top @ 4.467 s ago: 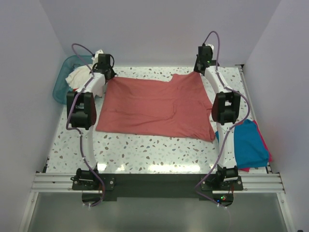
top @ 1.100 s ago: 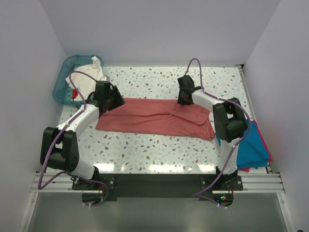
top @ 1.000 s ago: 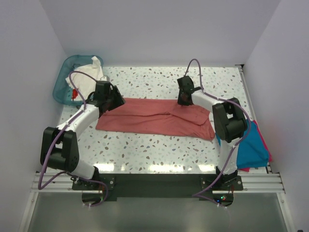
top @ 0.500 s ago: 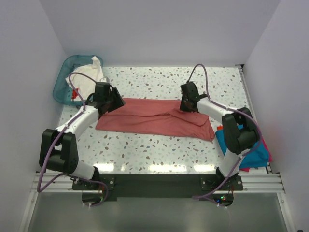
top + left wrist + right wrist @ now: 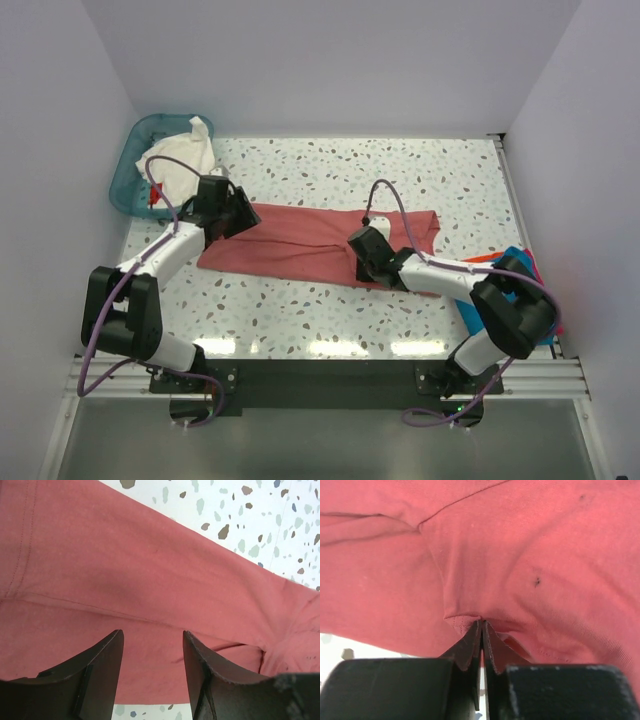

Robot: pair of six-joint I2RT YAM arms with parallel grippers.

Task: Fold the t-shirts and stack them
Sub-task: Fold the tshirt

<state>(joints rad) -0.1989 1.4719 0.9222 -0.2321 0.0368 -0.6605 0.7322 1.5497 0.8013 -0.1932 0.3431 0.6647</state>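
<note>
Salmon-red t-shirt lies as a long band (folded lengthwise). Right gripper pinches its fabric, likely to carry a fold; left gripper hovers half open above it.

Our left arm reaches forward with its elbow bent outward, and our left gripper has its jaws half open. Our right arm lies low, stretched inward, our right gripper pinched tight on a fold of the salmon-red t-shirt.

I see the folded t-shirt lying mid-tabletop, the basket behind it at left, folded t-shirts at right.
</note>
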